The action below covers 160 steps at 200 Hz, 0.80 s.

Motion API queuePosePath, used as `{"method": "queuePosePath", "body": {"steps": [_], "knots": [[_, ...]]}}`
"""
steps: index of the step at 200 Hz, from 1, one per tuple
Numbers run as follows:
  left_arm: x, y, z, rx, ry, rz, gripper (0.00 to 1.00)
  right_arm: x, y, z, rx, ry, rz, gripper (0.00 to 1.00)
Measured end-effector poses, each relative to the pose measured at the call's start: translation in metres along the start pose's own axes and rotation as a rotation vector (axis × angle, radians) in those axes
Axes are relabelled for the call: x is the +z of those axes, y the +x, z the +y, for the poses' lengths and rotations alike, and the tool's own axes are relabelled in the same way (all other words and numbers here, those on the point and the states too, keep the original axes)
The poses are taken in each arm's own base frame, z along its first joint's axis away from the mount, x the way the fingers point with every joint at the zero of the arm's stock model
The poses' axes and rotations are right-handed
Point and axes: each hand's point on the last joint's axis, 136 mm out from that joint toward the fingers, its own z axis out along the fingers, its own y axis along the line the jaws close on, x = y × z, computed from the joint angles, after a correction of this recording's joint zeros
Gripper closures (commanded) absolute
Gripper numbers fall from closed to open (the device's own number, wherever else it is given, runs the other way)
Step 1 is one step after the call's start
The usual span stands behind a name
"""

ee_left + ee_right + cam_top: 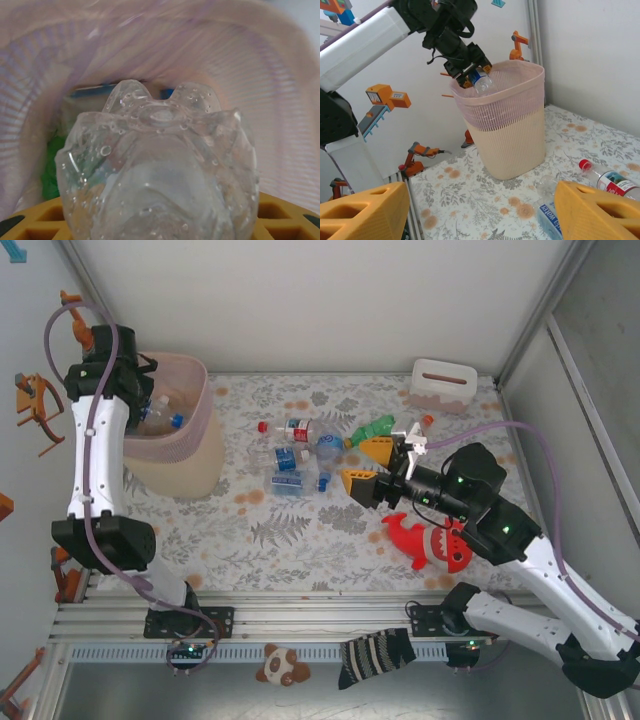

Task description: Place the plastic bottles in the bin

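At ten o'clock of the table [300, 530] we see the left gripper [471, 77] pinching a clear bottle [160, 175] over the mouth of the pink bin [190, 455], the bottle's base aimed down inside. Mid-table, loose bottles [298, 455] lie on their sides, at nine o'clock from the right gripper [358, 461], which is spread, empty and the nearer one.

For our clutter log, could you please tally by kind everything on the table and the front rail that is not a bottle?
Pink bin: 1
White slotted box: 1
Plush toys: 2 (red shark on the table, small brown-and-white plush on the rail)
Striped sock: 1
Total: 5
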Motion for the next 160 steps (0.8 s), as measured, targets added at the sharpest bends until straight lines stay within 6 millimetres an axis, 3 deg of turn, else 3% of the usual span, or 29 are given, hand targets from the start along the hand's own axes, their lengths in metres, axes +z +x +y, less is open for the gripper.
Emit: {"method": "queuePosePath", "body": {"steps": [123,160], "knots": [[0.086,0.048,0.043,-0.065,-0.349,0.152,0.66,-0.001,0.012,-0.004,0.004,0.013,0.009,0.25],[0.095,0.055,0.043,-0.082,-0.357,0.186,0.51,-0.008,0.012,-0.005,0.000,0.032,-0.007,0.25]]}}
